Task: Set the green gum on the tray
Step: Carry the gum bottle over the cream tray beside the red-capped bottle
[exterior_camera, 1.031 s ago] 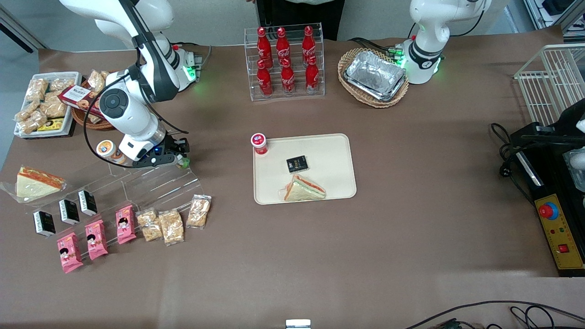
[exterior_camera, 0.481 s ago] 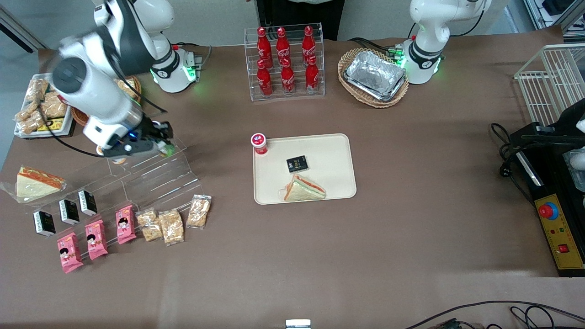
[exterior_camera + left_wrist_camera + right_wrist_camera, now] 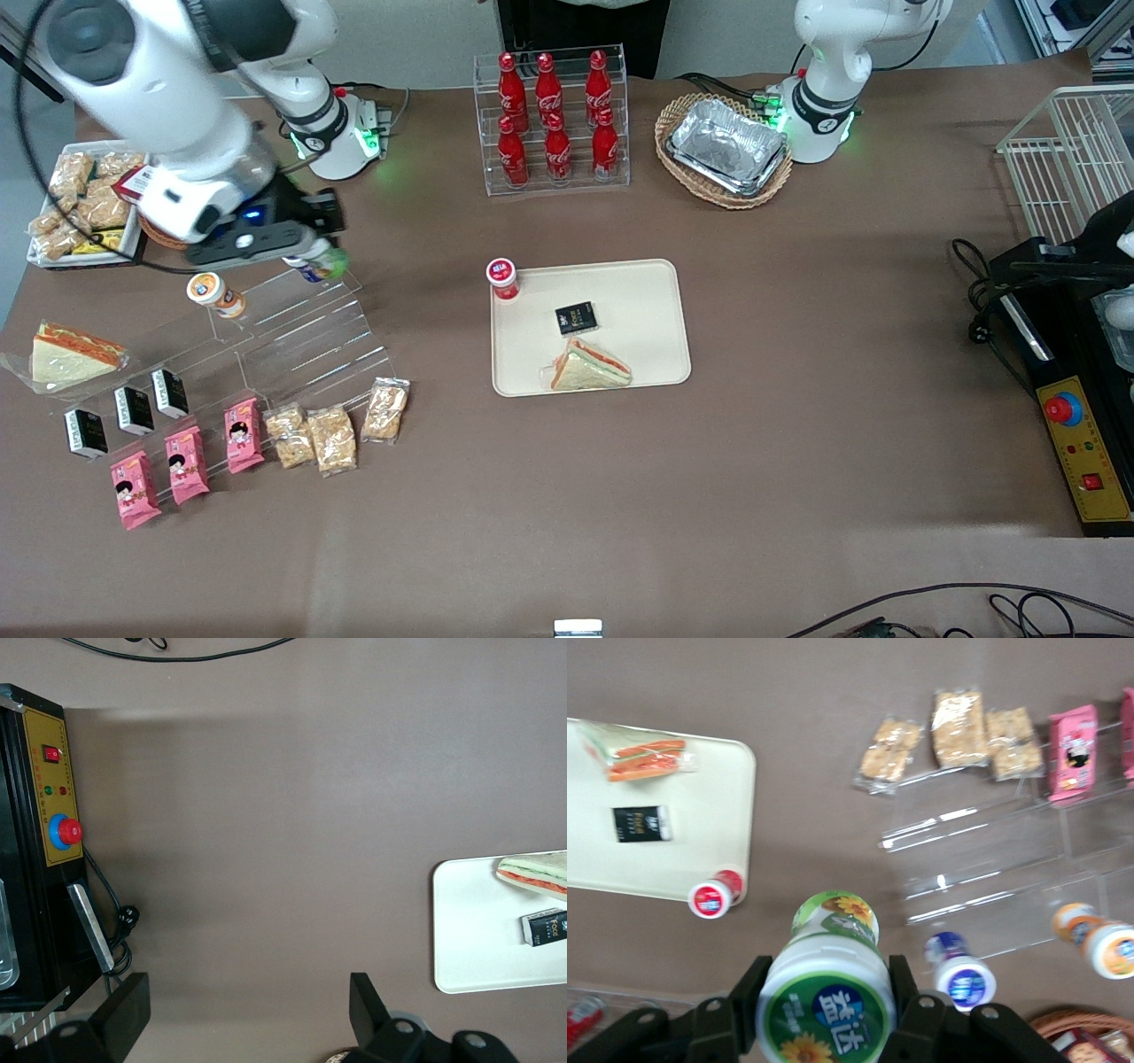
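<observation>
near the working arm's table edge, our gripper clamps the green gum, lifted clear for carrying to the tray.

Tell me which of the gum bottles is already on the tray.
The red one, standing at the tray's corner nearest the working arm. The green gum is clamped in the gripper above the clear stand, where the blue and orange ones stand.

Six cola bottles, three pink packets, two sandwiches.
</observation>
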